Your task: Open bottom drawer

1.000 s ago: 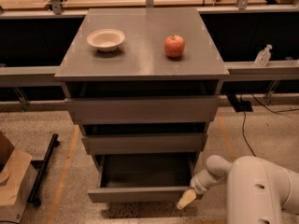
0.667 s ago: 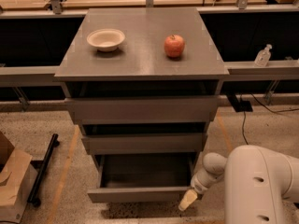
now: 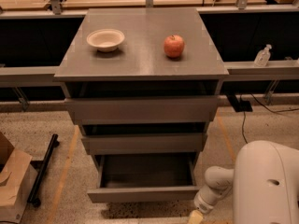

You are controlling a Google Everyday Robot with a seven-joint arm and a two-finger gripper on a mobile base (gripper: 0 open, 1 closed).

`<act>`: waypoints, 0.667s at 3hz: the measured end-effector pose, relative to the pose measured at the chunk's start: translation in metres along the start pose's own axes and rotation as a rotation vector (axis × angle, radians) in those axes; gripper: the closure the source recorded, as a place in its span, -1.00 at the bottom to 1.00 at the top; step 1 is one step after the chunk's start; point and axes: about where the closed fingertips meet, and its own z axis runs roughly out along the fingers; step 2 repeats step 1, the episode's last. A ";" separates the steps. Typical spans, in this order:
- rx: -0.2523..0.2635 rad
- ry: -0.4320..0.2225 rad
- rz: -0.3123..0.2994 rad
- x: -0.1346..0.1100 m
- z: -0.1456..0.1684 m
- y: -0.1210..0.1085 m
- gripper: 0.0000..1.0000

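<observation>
At the lower edge of the view, right of centre, the gripper (image 3: pixel 195 216) is seen just beside the right front corner of the bottom drawer (image 3: pixel 142 194). Whether it is spread or pressed together cannot be told, as it is cut by the frame edge. The white robot arm (image 3: pixel 264 183) is found to its right. The bottom drawer is drawn out from the cabinet, and only its bare dark floor and inner walls are shown. On the floor at the left, a cardboard box (image 3: pixel 11 185) is placed. Above the bottom drawer, the middle drawer (image 3: pixel 144 143) and the top drawer (image 3: pixel 141 108) are seen. On the grey surface (image 3: pixel 145 59), a pale bowl (image 3: pixel 105 39) is set at the left and a red apple (image 3: pixel 174 46) at the right, well apart. Only the bowl's pale inside is visible.
</observation>
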 end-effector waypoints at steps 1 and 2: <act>0.000 0.000 0.000 0.000 0.000 0.000 -1.00; 0.000 0.000 0.000 0.000 0.000 0.000 -1.00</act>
